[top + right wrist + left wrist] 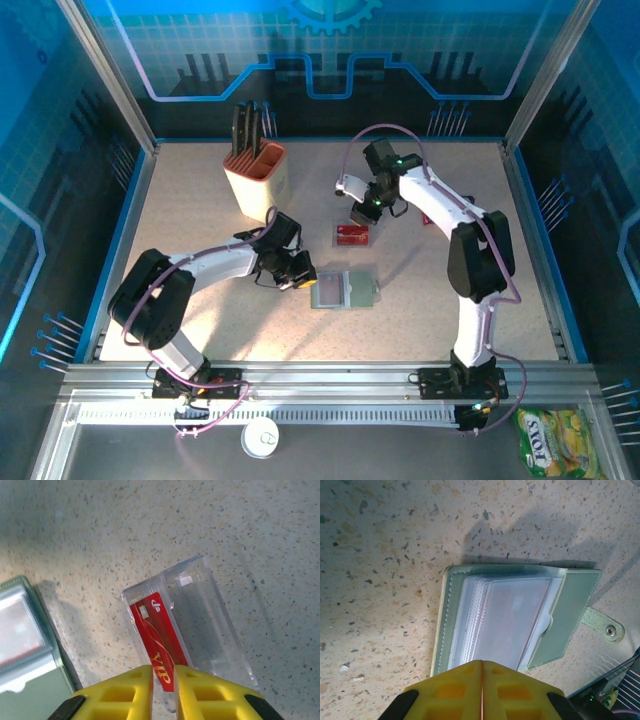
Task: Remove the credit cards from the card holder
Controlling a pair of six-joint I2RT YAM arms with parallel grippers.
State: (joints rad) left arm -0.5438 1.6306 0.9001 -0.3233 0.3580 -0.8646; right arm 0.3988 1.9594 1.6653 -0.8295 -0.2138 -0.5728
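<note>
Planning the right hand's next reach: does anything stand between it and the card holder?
Nothing visible does. The right hand is over the clear box holding a red card; only bare table lies between that box and the card holder. The left hand sits at the holder's left edge, off that path.
</note>
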